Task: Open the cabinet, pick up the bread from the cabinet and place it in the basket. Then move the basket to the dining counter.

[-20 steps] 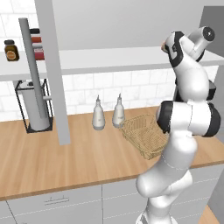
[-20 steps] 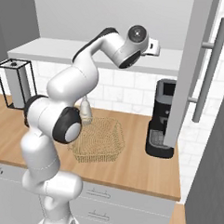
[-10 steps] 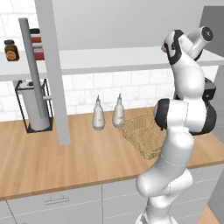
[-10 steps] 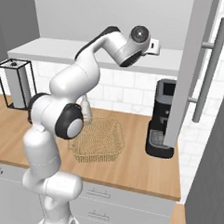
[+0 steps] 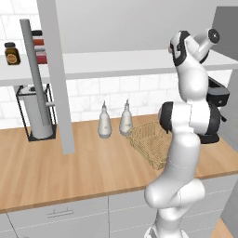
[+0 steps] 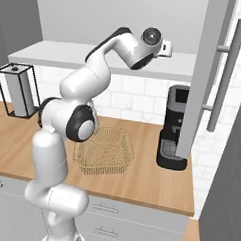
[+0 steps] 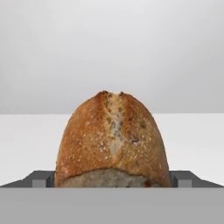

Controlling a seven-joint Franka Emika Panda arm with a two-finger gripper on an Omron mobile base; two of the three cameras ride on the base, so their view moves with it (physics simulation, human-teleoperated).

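Note:
The bread [image 7: 111, 140], a golden-brown crusty loaf, lies on the pale inner shelf [image 7: 30, 140] of the cabinet, close in front of the hand. My gripper [image 7: 112, 179] has its dark fingertips [image 7: 41, 179] pressed against the loaf's two sides, shut on it. The arm reaches up to the shelf [image 6: 70, 57], with the hand [image 6: 165, 48] beside the swung-out right door [image 6: 205, 72]. The left door [image 5: 56, 69] also stands open. The tan wire basket [image 5: 151, 142] [image 6: 106, 149] sits on the wood worktop below, with nothing in it.
A black coffee machine [image 6: 173, 128] stands right of the basket. Two pale bottles [image 5: 104, 122] stand against the tiles behind it. A wire-framed paper towel holder [image 5: 37, 116] is at the far left. Jars [image 5: 11, 53] sit on the shelf's left end.
The arm's elbow has shifted slightly to the right. The hand has stayed at the cabinet shelf.

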